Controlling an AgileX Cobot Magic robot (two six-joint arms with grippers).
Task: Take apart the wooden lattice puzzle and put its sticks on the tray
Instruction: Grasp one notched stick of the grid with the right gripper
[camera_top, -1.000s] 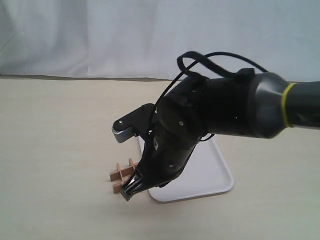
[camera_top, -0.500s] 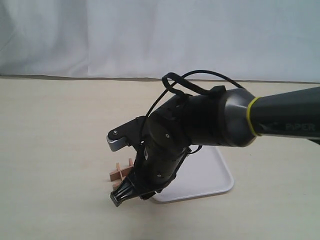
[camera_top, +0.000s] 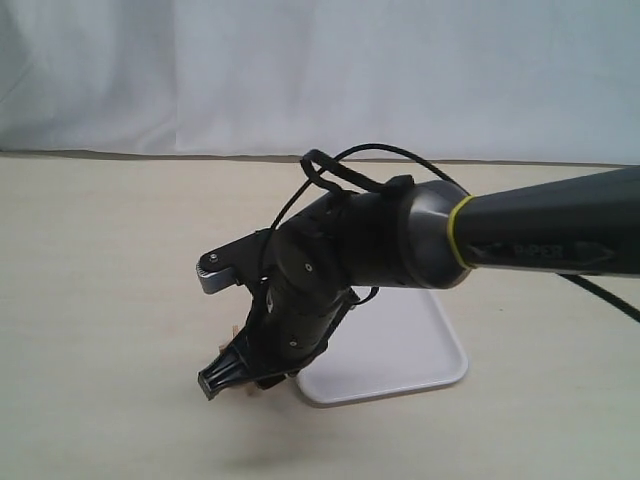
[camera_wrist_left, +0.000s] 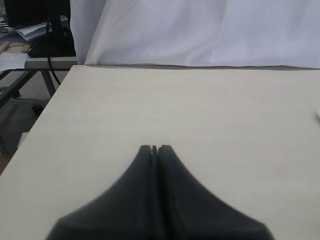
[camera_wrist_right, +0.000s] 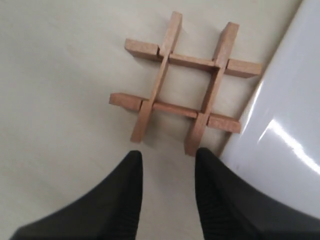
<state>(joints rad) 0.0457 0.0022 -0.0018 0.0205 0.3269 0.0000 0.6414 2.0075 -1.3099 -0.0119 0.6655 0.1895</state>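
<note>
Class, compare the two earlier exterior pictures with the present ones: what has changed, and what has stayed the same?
The right gripper has swung leftward and a little lower in the exterior view, now covering most of the wooden lattice puzzle there. Its jaws, shut before, now stand open, holding nothing, just short of the puzzle. Unchanged: the puzzle is whole, on the table beside the tray.

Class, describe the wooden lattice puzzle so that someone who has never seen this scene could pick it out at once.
On the pale table, find the white tray. Just off its rim lies the wooden lattice puzzle. Unlike the big plain tray, it is small and reddish-brown: four sticks crossed like a hash sign.
</note>
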